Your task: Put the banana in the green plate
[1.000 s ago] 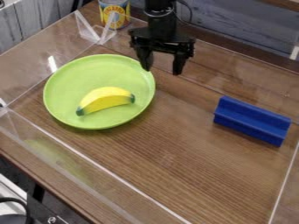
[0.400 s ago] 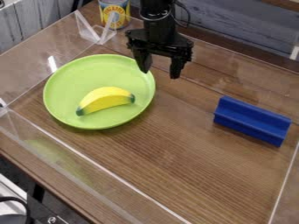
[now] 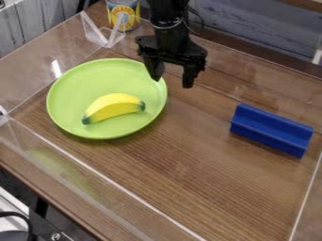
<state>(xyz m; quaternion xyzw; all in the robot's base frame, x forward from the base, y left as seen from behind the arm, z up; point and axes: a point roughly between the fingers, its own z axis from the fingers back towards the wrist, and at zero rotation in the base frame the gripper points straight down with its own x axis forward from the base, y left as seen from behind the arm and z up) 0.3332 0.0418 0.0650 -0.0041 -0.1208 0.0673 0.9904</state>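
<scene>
- One banana [image 3: 113, 107] — lying inside the one green plate [image 3: 75, 83], near its middle.
- Plate sits on the left part of the wooden table [image 3: 189, 179].
- One hand [image 3: 172, 75], fingers spread wide, gripping nothing — just beside the plate's right rim, pointing down.
- One blue block [image 3: 270, 129] at right, well apart from the plate.
- One yellow-labelled tin can [image 3: 122, 14] at the back.
</scene>
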